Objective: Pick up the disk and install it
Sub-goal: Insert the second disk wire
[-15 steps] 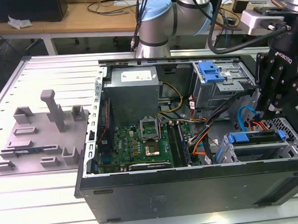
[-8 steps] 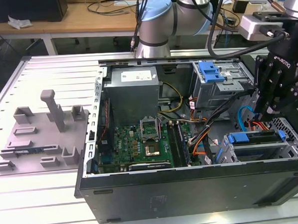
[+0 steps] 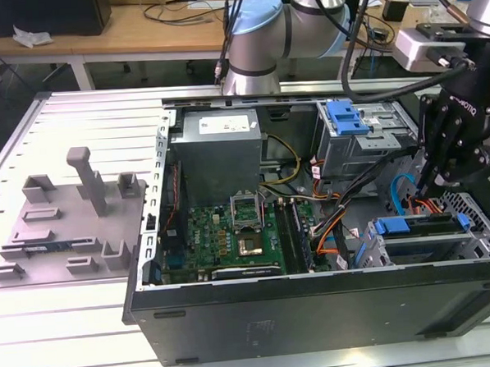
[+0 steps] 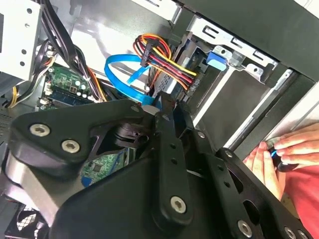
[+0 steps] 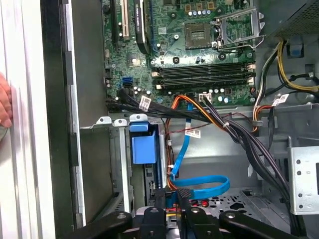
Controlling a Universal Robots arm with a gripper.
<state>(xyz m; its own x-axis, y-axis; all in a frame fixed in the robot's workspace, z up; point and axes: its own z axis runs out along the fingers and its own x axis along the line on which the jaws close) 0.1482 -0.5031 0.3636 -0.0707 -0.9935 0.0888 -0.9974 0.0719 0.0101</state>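
The gripper (image 3: 433,192) reaches down into the computer case (image 3: 317,311) above the disk (image 3: 420,226); finger state cannot be determined.

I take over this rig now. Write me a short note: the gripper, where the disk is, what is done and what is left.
Gripper: low inside the open computer case, at the cable end of the drive cage, close to the blue data cable. Whether it is open or shut cannot be told.
Disk: it sits in the drive cage, blue bracket outward, not carried by the gripper.
Done: the disk appears picked up and put into its bay.
Left: the pictures do not show whether it is fully seated.
Caution: a person's hands are outside the case, clear of its edge.
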